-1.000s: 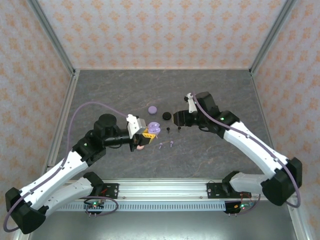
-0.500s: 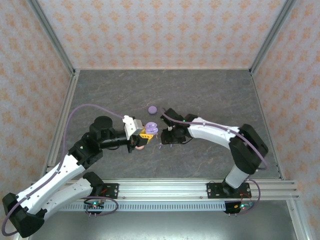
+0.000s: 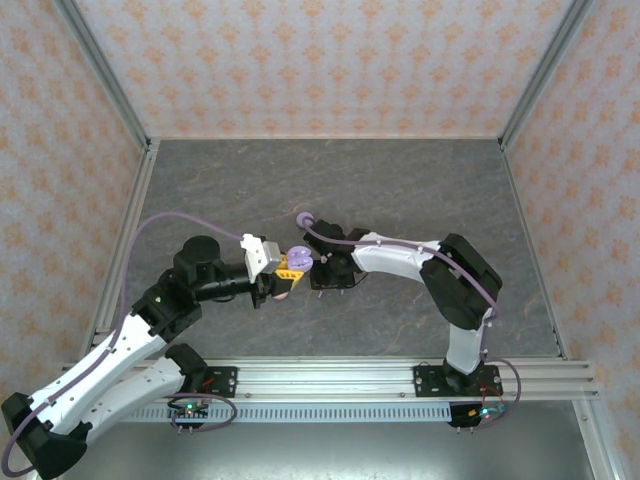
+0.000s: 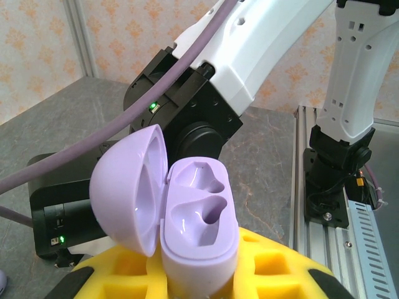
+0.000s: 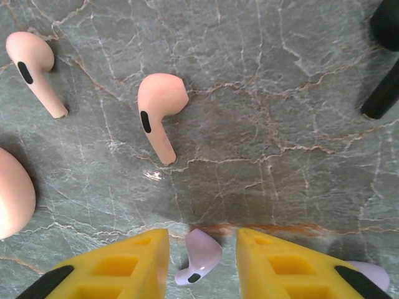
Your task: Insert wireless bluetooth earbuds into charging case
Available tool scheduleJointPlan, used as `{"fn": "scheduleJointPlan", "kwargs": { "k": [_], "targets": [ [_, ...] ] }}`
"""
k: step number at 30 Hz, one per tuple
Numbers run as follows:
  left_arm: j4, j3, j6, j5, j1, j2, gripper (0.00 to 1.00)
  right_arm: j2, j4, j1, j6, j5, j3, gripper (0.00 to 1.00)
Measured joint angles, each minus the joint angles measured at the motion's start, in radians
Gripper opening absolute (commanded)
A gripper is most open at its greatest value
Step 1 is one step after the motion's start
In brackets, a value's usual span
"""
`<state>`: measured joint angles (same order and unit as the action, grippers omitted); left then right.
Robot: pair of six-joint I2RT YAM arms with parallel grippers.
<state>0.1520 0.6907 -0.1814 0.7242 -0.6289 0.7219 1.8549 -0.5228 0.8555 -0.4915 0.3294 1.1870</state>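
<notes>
The left gripper (image 3: 291, 264) is clamped on the base of the open lilac case (image 4: 198, 227). It holds the case upright above the table, with the lid (image 4: 128, 187) swung left and both sockets empty. Just to the right, the right gripper (image 5: 202, 235) is down at the table (image 5: 280, 143). Its yellow fingers (image 5: 118, 265) stand parted either side of a lilac bud (image 5: 201, 252). A sliver of table shows on each side of the bud, so nothing is gripped yet.

The bud is probably almost weightless, hard and glossy. It won't give under the pads, and a hard or off-centre pinch could make it spin or squirt out. The best hold looks to be a light squeeze across the rounded head. That leaves the stem free to lead down into a socket.

In the right wrist view, the curved edge of a pink case (image 5: 12, 193) sits at far left. Next come two pink buds (image 5: 161, 99), lying flat and apart from each other. Each has a bulbous head, a short tapering stem and a dark oval slot. The lilac bud lies on its side between the fingers, head up and to the right, stem down and to the left with a dark spot near its end. A second lilac bud (image 5: 374, 274) peeps out beyond the right finger. A black bud (image 5: 381, 96) lies at the right edge.
</notes>
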Motion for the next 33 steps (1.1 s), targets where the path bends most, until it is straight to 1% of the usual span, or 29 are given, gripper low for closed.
{"fn": "scheduleJointPlan", "kwargs": {
  "k": [6, 10, 18, 26, 29, 33],
  "targets": [
    [0.001, 0.000, 0.000, 0.000, 0.000, 0.000, 0.13, 0.020, -0.005, 0.013, -0.003, -0.001, 0.008, 0.32],
    [0.001, 0.000, 0.000, 0.000, 0.000, 0.000, 0.13, 0.022, -0.013, 0.014, -0.002, -0.010, 0.010, 0.27],
    [0.001, 0.000, 0.000, 0.000, 0.000, 0.000, 0.13, 0.023, -0.023, 0.014, -0.001, -0.025, 0.010, 0.20],
    [0.001, 0.000, 0.000, 0.000, 0.000, 0.000, 0.13, 0.013, -0.023, 0.021, 0.026, -0.045, 0.010, 0.20],
    [0.001, 0.000, 0.000, 0.000, 0.000, 0.000, 0.13, -0.010, -0.023, 0.019, 0.048, -0.046, 0.005, 0.20],
    [0.000, -0.003, 0.005, 0.000, 0.000, 0.000, 0.13, -0.119, -0.023, -0.023, 0.089, -0.048, -0.042, 0.20]
  ]
}}
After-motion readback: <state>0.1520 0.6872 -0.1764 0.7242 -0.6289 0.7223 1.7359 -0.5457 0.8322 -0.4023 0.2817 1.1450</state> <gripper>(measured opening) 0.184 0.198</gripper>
